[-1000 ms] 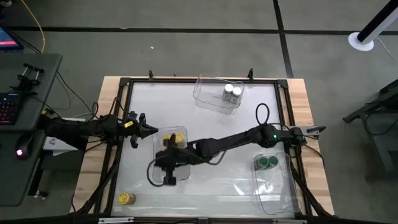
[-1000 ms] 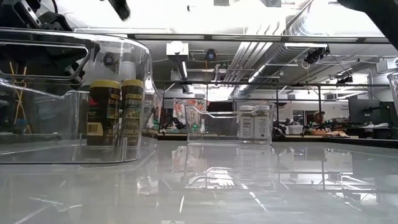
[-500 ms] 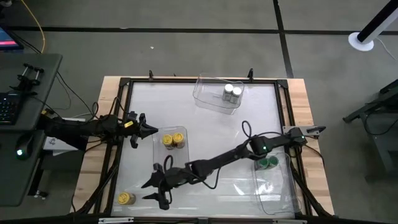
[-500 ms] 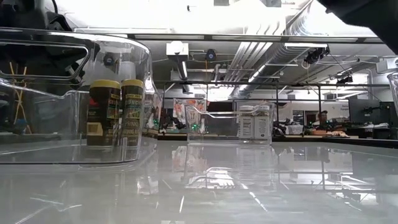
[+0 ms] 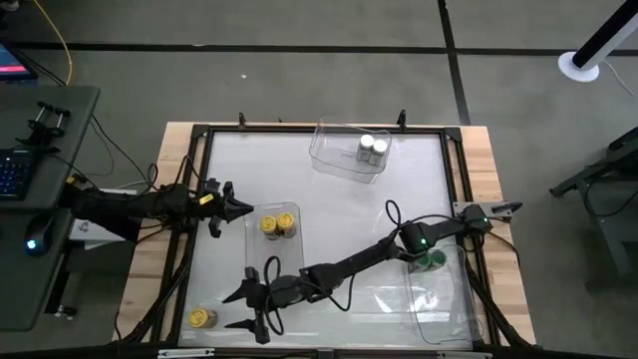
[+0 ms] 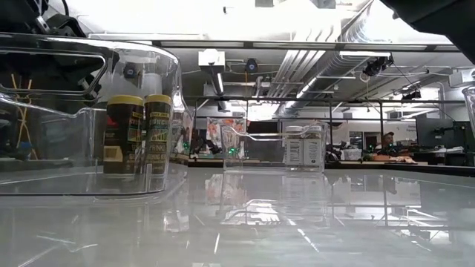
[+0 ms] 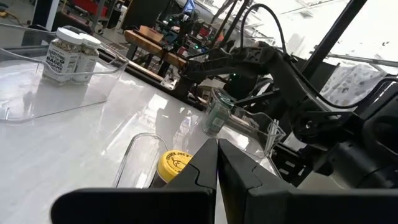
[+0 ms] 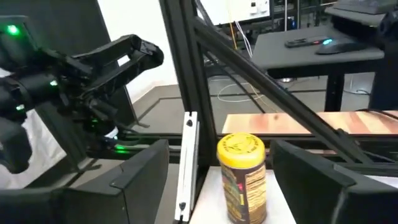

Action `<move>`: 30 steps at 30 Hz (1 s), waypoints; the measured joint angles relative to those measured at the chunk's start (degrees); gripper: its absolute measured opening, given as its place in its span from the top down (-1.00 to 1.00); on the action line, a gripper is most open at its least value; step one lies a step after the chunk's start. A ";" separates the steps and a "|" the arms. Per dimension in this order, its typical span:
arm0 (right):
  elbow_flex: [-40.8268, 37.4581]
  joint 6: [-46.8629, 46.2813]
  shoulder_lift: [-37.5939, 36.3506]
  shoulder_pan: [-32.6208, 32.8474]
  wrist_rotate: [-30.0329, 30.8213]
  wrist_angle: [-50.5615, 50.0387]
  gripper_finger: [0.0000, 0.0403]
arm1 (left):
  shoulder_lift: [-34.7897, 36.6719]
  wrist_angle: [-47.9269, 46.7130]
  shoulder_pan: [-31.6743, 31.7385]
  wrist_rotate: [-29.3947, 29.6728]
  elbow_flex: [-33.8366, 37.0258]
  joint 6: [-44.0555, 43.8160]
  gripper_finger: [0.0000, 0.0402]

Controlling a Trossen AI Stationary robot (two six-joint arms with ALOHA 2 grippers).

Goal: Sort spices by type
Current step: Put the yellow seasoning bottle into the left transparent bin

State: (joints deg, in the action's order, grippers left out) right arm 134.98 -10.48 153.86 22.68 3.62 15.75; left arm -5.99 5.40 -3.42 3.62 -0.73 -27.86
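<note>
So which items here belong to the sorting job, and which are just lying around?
Job:
- loose yellow-lidded spice jar
- two binned yellow-lidded jars
- two white-lidded jars
- green-lidded jars
- clear plastic bins
- open right gripper

Lying about:
- keyboard
- shut left gripper

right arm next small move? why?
Probably ease the right gripper forward until its open fingers straddle the lone yellow-lid jar, then close. That jar stands upright at the table's near-left corner, centred ahead of the fingers but untouched, while two yellow-lid jars already sit in the clear bin. The left gripper waits shut.
</note>
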 joint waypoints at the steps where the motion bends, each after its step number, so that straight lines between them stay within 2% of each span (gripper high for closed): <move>1: 0.00 0.02 0.00 -0.02 -0.13 0.00 -0.36 | 0.01 -0.02 0.00 0.01 0.00 0.00 1.00; 7: 0.00 4.98 -0.04 0.26 -0.36 -1.86 -0.36 | -0.01 0.21 -0.02 -0.01 0.00 0.01 1.00; 11: -0.04 9.27 -2.34 -0.04 3.52 -3.17 -0.33 | -0.01 0.18 0.00 0.01 0.00 -0.01 1.00; 14: 0.08 10.80 -5.81 -1.69 4.95 -7.74 -0.22 | -0.01 0.17 0.00 0.01 0.00 -0.01 1.00; 19: 0.07 12.81 -10.45 -3.56 6.93 -23.67 0.15 | -0.01 0.19 0.00 0.01 0.00 0.01 1.00; 25: 0.04 13.81 -15.13 -4.85 10.24 -42.30 0.88 | -0.01 0.19 -0.02 -0.01 0.00 0.00 1.00; 30: -0.17 11.06 -17.63 -5.04 15.58 -59.05 0.96 | -0.01 0.07 0.00 -0.01 0.00 0.01 1.00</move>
State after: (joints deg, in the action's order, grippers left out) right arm 134.80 0.58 136.23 17.64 19.20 -43.30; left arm -6.00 5.46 -3.42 3.62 -0.73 -27.86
